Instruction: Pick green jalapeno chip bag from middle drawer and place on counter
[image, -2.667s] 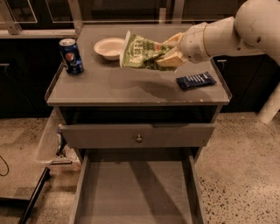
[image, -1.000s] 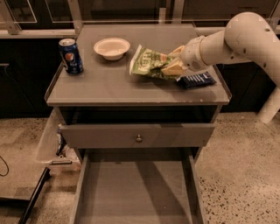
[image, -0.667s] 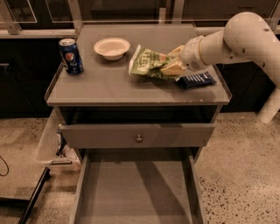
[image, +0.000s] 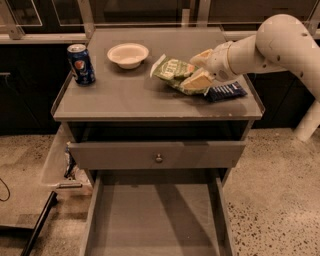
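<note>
Chip bag (image: 172, 69) lies on the counter (image: 135, 95), right of centre, with its crinkled green foil down on the grey top and a whitish seam pointing toward the back left. Sweeping my feed from the left, I see a blue can (image: 81, 64) standing upright near the left rim. A pale bowl (image: 128, 54) sits just right of it and further back, apart from both the can and the bag. Next comes the bag, and at its right end the gripper (image: 197, 69), low over the counter, with one finger behind the foil and one in front, opening wide around that end. The white arm (image: 270, 42) runs off from it to the upper right. A dark-blue bar (image: 226, 91) lies flat just right of the gripper, close to the right rim, and I cannot tell whether it touches the bag. Below the counter a drawer front (image: 157, 154) with a small round knob (image: 159, 158) sticks out a little. Under that the drawer (image: 155, 220) is pulled far out toward me, showing its bare grey bottom and low side walls.
</note>
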